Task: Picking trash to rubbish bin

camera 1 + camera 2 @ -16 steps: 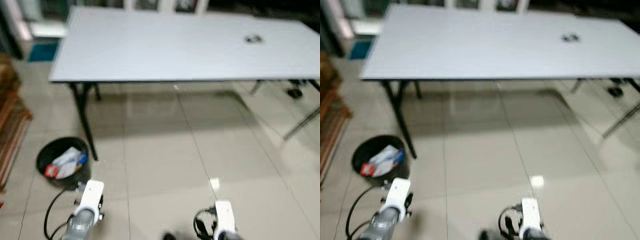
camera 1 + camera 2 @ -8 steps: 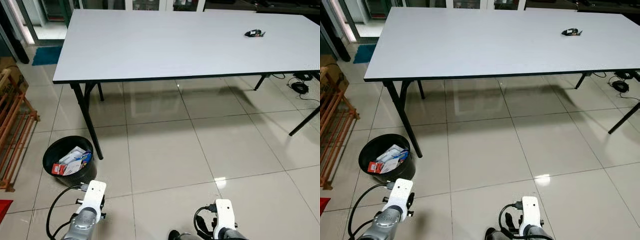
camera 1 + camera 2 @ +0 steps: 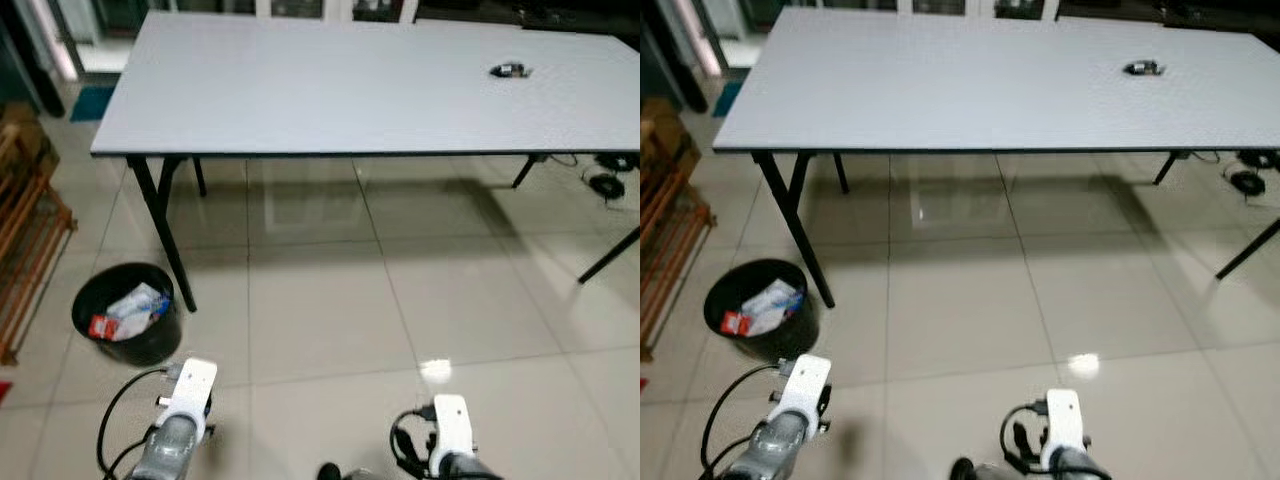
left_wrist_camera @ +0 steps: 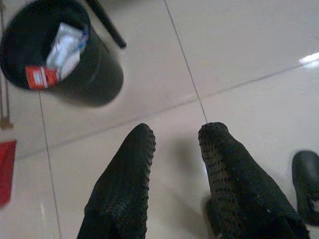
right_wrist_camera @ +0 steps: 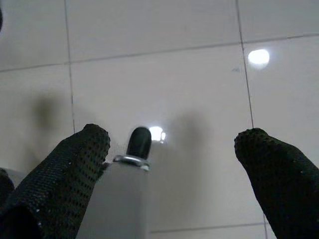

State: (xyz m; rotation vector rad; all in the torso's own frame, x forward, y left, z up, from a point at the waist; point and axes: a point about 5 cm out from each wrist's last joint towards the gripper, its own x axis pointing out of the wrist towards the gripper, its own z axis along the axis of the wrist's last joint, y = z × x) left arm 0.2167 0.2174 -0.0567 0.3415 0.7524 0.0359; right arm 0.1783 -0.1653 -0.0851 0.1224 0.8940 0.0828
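Ahead stands a long grey table [image 3: 330,90] on a pale tiled floor [image 3: 330,310]. Near its far right corner lies one small dark item [image 3: 508,70], too small to identify; judged from the task, this is probably the trash to collect. A black bin [image 3: 127,313] sits on the floor beside the table's near left leg [image 3: 165,235], already holding crumpled white and red wrappers [image 4: 55,52].

Both arms hang low in front of the robot. The left gripper [image 4: 175,137] points at the floor near the bin, its fingers parted and holding nothing. The right gripper [image 5: 172,142] hangs over bare tile, fingers spread wide, also empty.

The step in hand looks like approaching the table, with nothing yet grasped. To do it well, the robot should probably walk around toward the table's right end, since the item lies well back from the near edge and a reach across the top seems unlikely to succeed. It should stop square to the item before raising an arm.

A wooden rack [image 3: 30,250] stands left of the bin. Cables and a dark object [image 3: 606,183] lie under the table's right end, by slanted legs [image 3: 610,255] that could catch a foot.
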